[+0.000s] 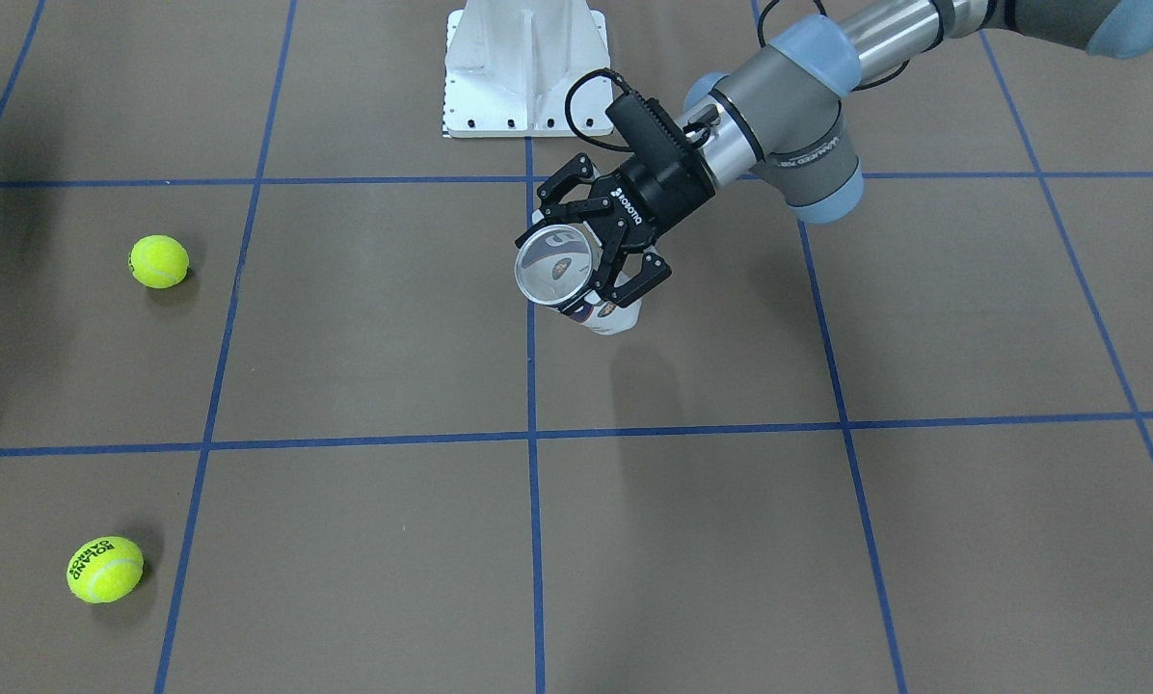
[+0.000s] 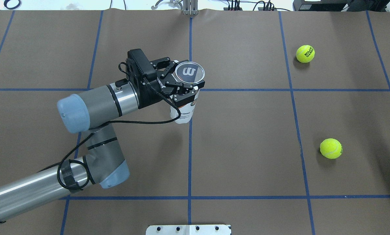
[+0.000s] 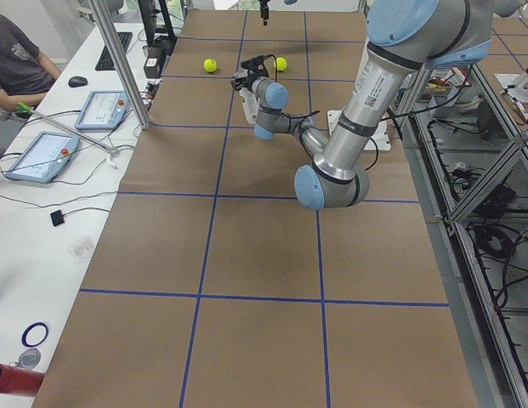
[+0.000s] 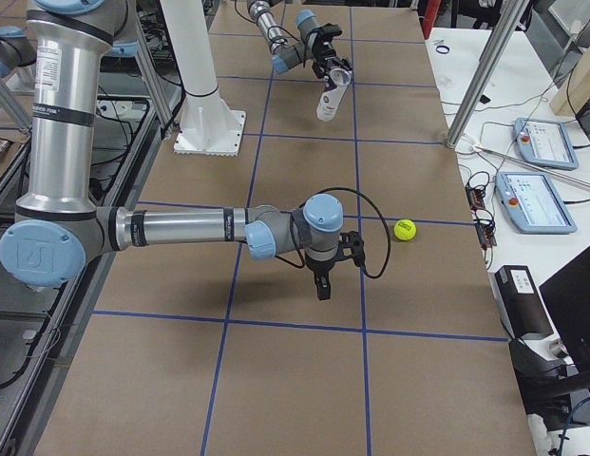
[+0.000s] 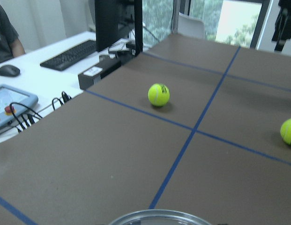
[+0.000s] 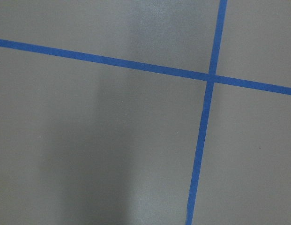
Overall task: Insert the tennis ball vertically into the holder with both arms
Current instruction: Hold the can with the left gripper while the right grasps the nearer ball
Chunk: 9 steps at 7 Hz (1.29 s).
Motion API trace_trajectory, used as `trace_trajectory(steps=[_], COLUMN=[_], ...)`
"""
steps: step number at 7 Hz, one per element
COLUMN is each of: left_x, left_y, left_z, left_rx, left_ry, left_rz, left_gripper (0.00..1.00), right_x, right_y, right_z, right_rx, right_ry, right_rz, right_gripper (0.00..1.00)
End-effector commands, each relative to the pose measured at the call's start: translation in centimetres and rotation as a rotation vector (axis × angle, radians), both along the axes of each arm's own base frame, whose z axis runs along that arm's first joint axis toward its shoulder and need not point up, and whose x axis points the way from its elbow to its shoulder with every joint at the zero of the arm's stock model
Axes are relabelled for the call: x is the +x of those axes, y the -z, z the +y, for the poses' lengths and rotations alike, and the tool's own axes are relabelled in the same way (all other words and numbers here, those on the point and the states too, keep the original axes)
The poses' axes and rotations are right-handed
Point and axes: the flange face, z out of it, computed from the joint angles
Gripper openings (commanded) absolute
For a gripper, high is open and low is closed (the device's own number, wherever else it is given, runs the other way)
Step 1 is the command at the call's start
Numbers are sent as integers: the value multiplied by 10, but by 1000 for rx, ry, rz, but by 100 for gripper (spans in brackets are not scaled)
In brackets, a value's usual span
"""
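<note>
In left pincer, holder, slightly tilted

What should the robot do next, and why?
Probably swing the right gripper over to the nearby tennis ball and lower onto it: the left gripper already grips the holder, while the ball lies loose on the table.

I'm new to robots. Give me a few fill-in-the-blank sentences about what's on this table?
The holder is gripped by the robot's ____ gripper. ____ tennis balls lie on the table. The table's taped grid lines are ____.
Missing words: left; two; blue.
</note>
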Motion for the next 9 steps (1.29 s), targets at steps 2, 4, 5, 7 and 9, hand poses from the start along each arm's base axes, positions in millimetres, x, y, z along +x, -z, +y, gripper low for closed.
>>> trace_trajectory(steps=[2, 4, 5, 7, 9], left_x=[29, 29, 30, 30, 29], left_y=[-6, -24, -26, -26, -29], left_z=[13, 12, 12, 12, 12], left_rx=[-22, -8, -9, -8, -7], left_ry=[105, 108, 109, 109, 108], left_rz=[208, 230, 227, 230, 233], left_gripper=[80, 80, 81, 82, 83], right_x=[-90, -170, -193, -196, -205], right_y=[63, 112, 106, 83, 76], right_z=[17, 41, 54, 84, 91], right_rx=[-73, -137, -121, -152, -161], right_ry=[-80, -169, -157, -120, -96], right_rz=[-195, -180, -140, -87, -75], right_gripper=[100, 100, 100, 100, 100])
